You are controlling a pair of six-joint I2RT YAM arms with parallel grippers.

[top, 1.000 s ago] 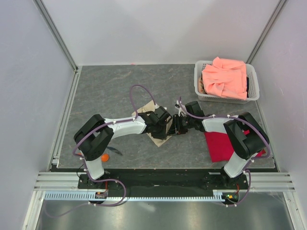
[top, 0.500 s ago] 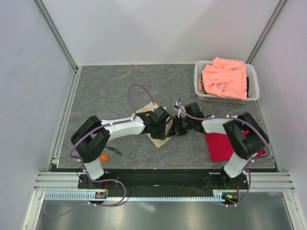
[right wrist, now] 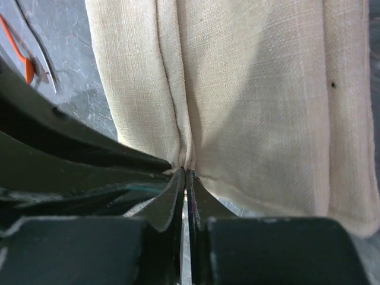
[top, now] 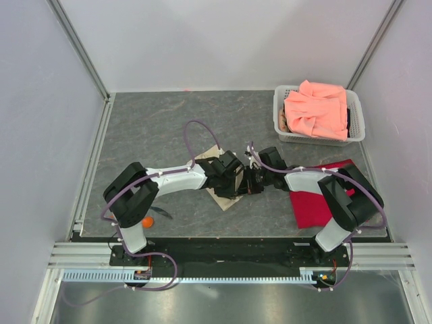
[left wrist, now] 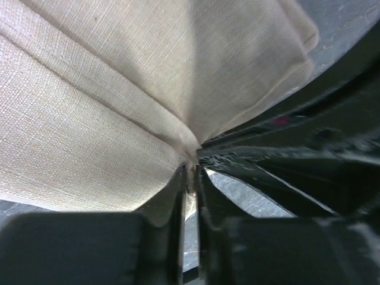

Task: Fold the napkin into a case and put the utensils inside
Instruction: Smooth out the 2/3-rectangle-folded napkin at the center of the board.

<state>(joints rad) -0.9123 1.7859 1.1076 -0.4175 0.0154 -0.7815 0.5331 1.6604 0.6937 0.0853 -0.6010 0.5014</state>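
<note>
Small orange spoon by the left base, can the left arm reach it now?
Probably not yet: the left gripper is shut on the beige cloth napkin, and the spoon lies close beside that arm's base.

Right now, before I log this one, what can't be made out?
Napkin: top view, both arms cover most of it, so its fold shape is unreadable.
Left tool, right tool: wrist views show each pinching a fold; which edge is cut off by the frame.
Orange spoon: top view, left arm hides the handle.
Basket: top view, salmon cloth hides its contents.
</note>
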